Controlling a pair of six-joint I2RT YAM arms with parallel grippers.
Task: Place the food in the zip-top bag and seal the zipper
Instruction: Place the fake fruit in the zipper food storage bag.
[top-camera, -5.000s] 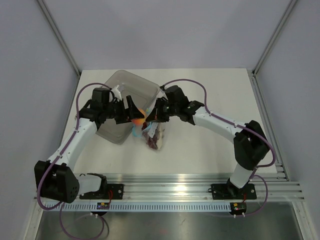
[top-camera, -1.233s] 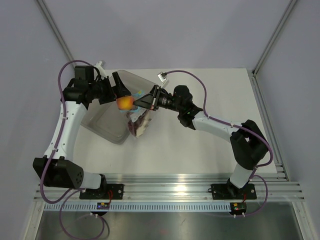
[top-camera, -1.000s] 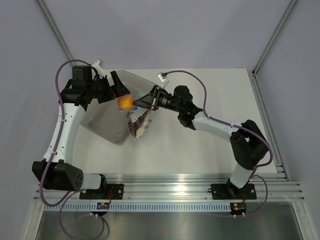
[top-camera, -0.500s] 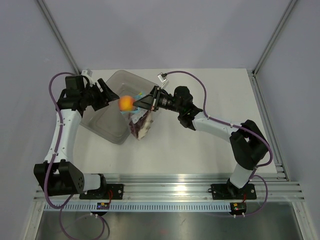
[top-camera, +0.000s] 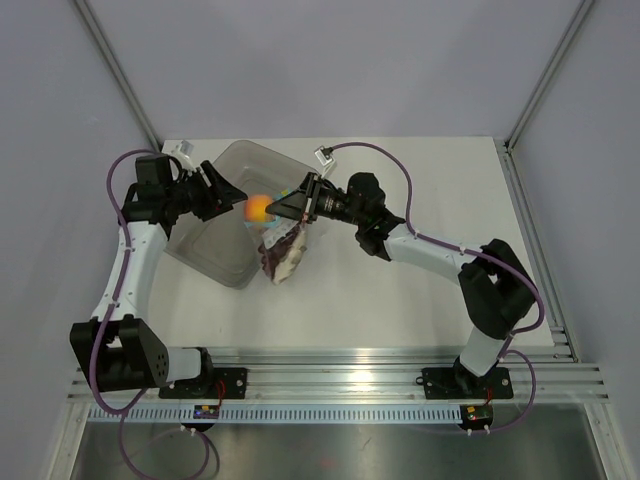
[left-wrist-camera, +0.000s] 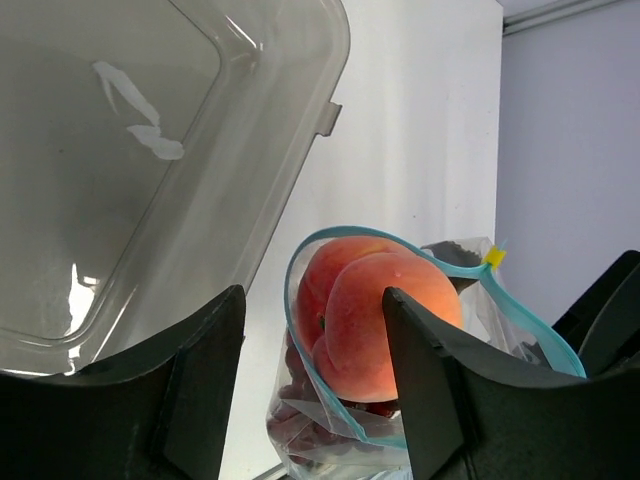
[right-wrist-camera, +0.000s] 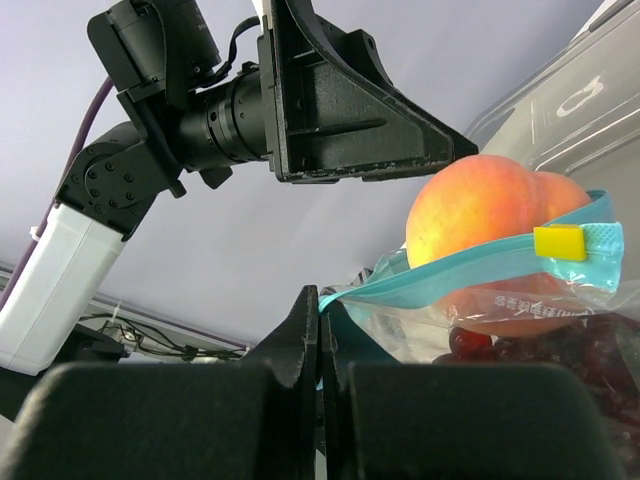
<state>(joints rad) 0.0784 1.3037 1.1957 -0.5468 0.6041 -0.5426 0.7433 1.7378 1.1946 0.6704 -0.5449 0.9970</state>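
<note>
Top external view: reaching in from the right with the right claw (top-camera: 287, 207) and holding up the clear bag (top-camera: 292, 263) by its mouth, above the white table (top-camera: 420, 290). Letting the bag hang down from that grip, with its lower end just beside the near corner of the grey tray (top-camera: 215, 250); not possible to tell whether it is touching the table.

Right wrist view: pressing the claw's two fingers flat together on the blue-teal zipper (right-wrist-camera: 470, 262), pinching the strip at the end of the mouth nearest the camera. Showing a small yellow slider (right-wrist-camera: 560, 242) on the zipper towards its far end, in front of the peach.

Sitting the peach (top-camera: 258, 208) in the open mouth of the bag, its top bulging above the zipper and its underside down inside the plastic. Carrying dark red grapes (top-camera: 277, 253) lower in the bag, under the peach.

Hovering the left claw (top-camera: 232, 197) over the tray, just left of the peach, spread apart and gripping nothing.

Left wrist view: framing the peach between the two black fingers (left-wrist-camera: 205, 390), but beyond their tips, with the zipper looping round it and the tray's rim lying to the upper left.
</note>
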